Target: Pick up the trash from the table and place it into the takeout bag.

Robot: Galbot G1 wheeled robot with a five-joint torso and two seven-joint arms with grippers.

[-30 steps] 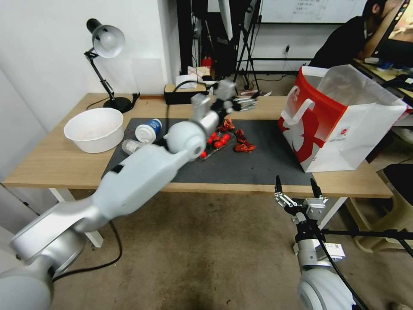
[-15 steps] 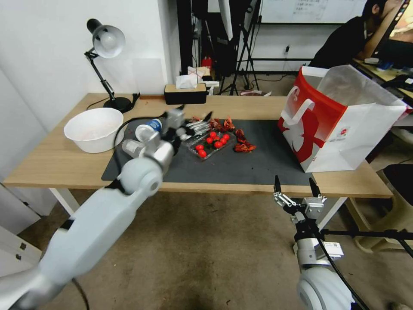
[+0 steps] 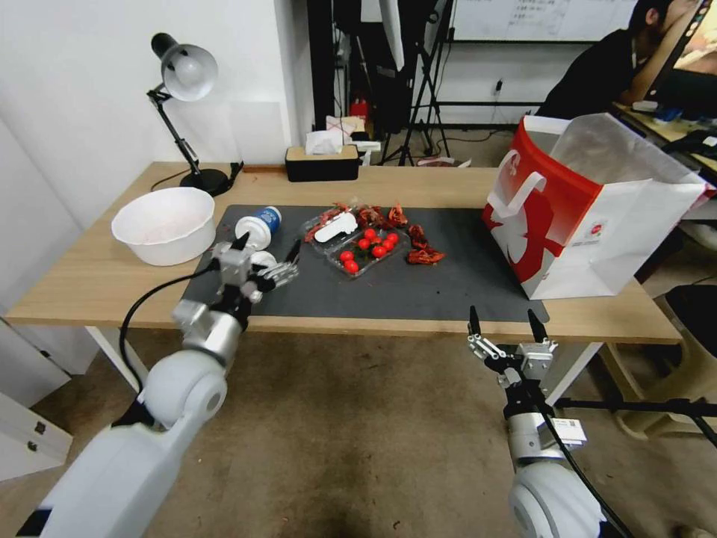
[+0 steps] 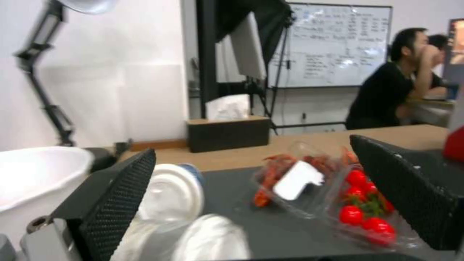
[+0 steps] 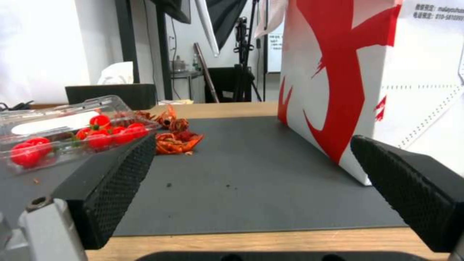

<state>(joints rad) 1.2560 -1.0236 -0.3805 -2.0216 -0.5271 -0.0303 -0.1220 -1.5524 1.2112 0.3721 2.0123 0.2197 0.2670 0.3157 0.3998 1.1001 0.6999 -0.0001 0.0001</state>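
1. We see left claw spread over 2 white-lidded cups at mat's left end.
2. Right claw spread, above surface edge.
3. Takeout bag upright, right.

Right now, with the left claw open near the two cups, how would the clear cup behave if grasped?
The clear cup lies on its side, so it may roll. Its thin transparent wall probably dents under the left claw. It looks light.

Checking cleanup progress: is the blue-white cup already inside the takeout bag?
No, the blue-white cup lies on its side on the table's grey mat, far from the takeout bag.
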